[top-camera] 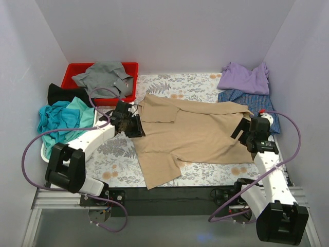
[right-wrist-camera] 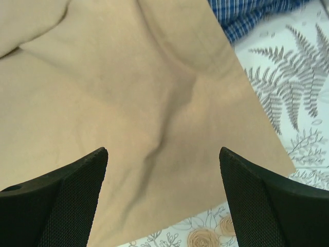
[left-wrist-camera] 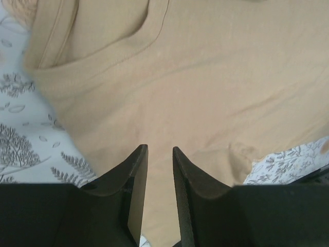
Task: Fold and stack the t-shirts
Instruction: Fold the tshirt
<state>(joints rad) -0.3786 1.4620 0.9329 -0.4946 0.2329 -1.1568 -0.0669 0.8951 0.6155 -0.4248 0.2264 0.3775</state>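
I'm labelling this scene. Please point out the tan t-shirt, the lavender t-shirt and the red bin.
tan t-shirt [top-camera: 200,131], top external view, middle of its body.
lavender t-shirt [top-camera: 244,77], top external view, middle of the cloth.
red bin [top-camera: 77,65], top external view, far rim.

no readable text, labels, or numbers

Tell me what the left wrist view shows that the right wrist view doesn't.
Left wrist only: the neckline seam of the tan t-shirt, and the left fingers nearly together, with a narrow gap over the cloth. Right wrist only: the blue-checked shirt at the top, a straight outer edge of the tan t-shirt, and the right fingers spread wide. Both: the tan t-shirt lying on the floral table cover.
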